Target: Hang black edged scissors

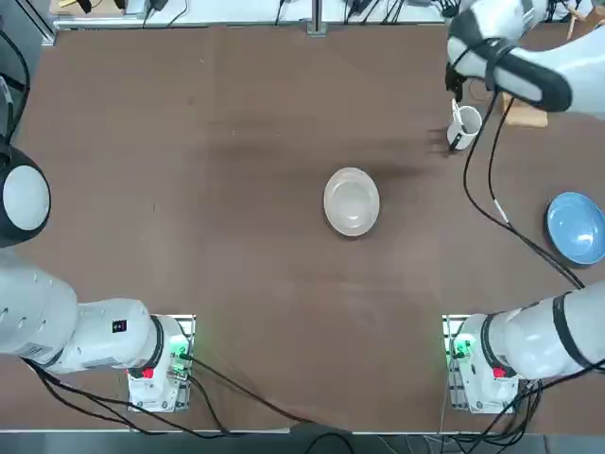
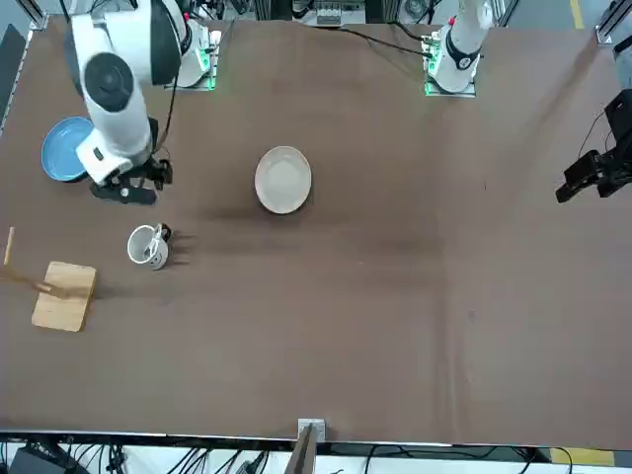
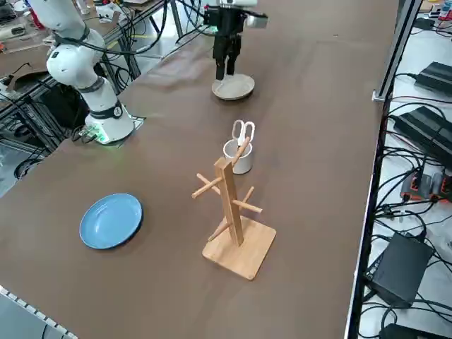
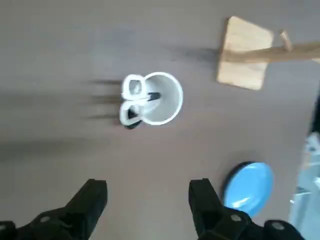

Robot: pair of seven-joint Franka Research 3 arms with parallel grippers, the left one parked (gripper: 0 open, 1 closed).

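Nearest its own arm, the right claw (image 4: 148, 185) is spread wide with nothing in it, so the hanging job looks barely started: grabbing, lifting and hooking are all still to do. A bit farther off, the one pair of scissors (image 4: 134, 100) is standing in the one mug (image 4: 172, 98), loops up, and past that there's one wooden stand (image 3: 229, 205) with several pegs, plus two plates, one blue (image 3: 111, 221) and one white (image 1: 352, 201), on the one desk (image 1: 236, 284).
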